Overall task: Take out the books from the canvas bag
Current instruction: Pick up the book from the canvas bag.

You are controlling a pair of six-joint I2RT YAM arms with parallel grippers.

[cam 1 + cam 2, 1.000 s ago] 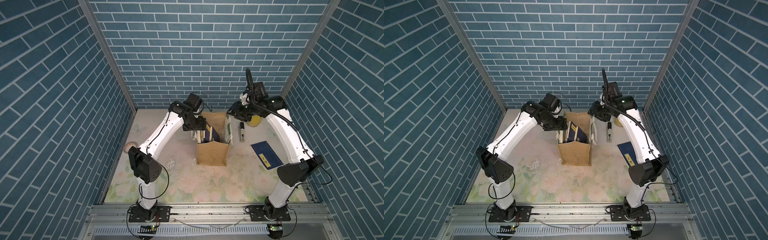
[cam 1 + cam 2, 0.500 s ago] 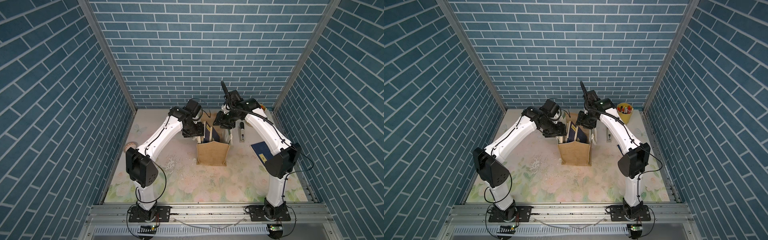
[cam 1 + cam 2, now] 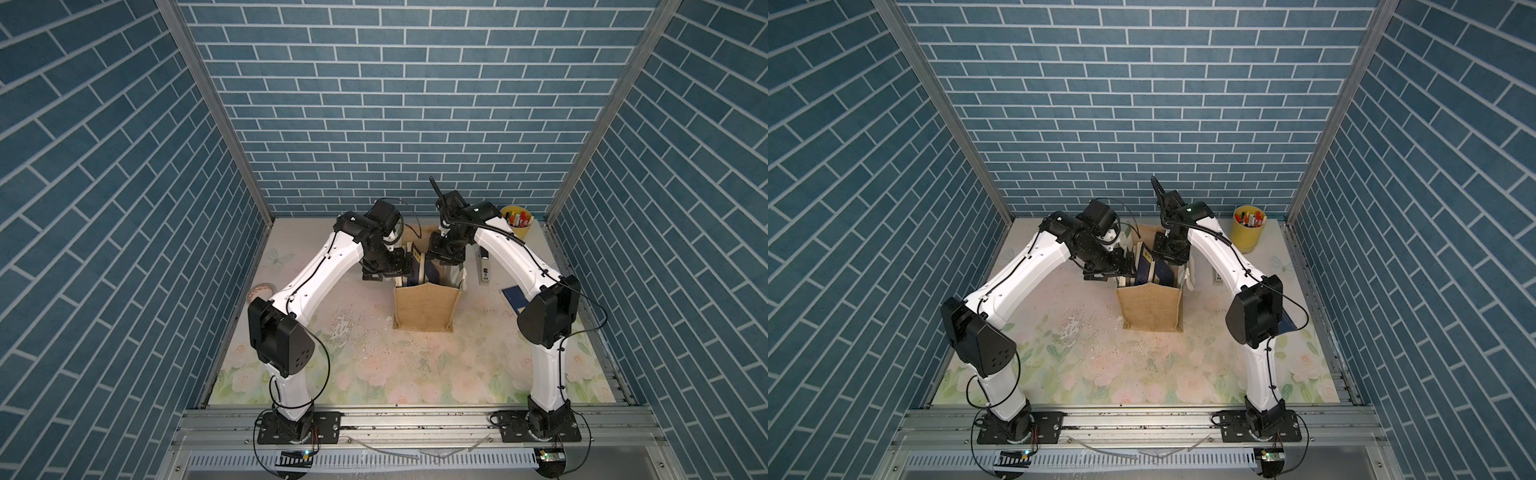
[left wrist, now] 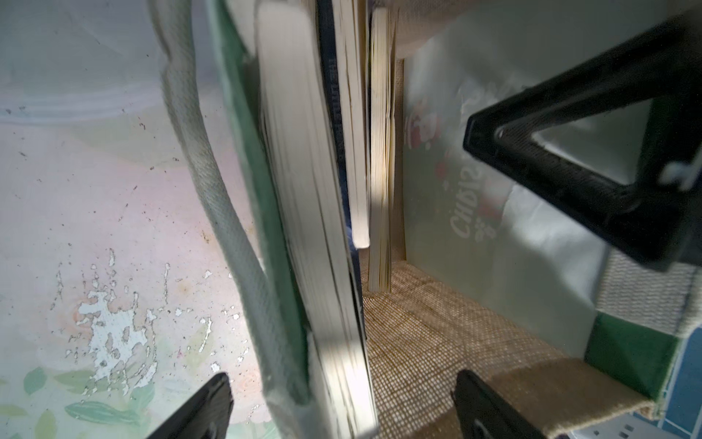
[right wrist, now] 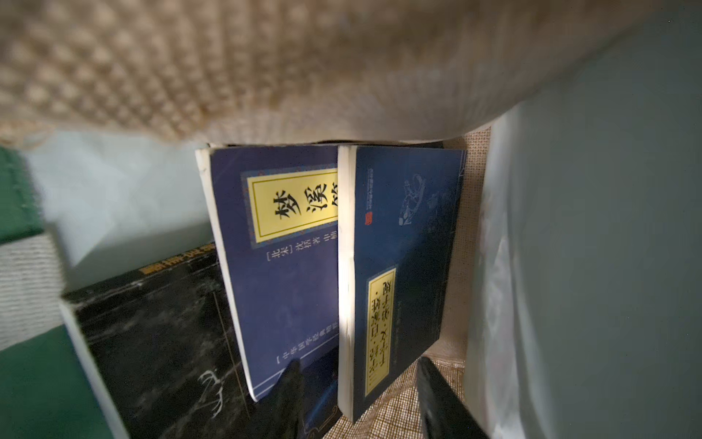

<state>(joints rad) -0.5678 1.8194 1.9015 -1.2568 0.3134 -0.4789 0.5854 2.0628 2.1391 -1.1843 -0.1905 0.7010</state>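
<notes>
The bench [image 3: 374, 365] carries the canvas bag [image 3: 424, 307] standing upright at its middle, mouth open to the arms above. Every place below is given from this bag.

The books [image 3: 1152, 268] stand on end inside it, long axes running from the bag's floor up to its mouth. They are packed against the wall on the left arm's side and lean that way. The half of the bag on the right arm's side is hollow down to the woven floor. One more blue book [image 3: 513, 296] lies flat on the bench outside the bag on the right arm's side, partly hidden by that arm.

The front blue book [image 5: 402, 247] faces the hollow and sits foremost in the pack, so the right arm is the nearer one. Its wrist is already down in the bag's mouth, with the book's upper end directly below.

The left fingers [image 4: 205, 406] are spread wide at the bag's rim. One is outside the wall and one inside, with the wall and the thick of the pack between them, and they grip nothing.

The right fingers [image 5: 440, 403] are partly apart on either side of the front blue book's upper end. A gap shows on the page-edge side, so I judge they have not yet clamped.
</notes>
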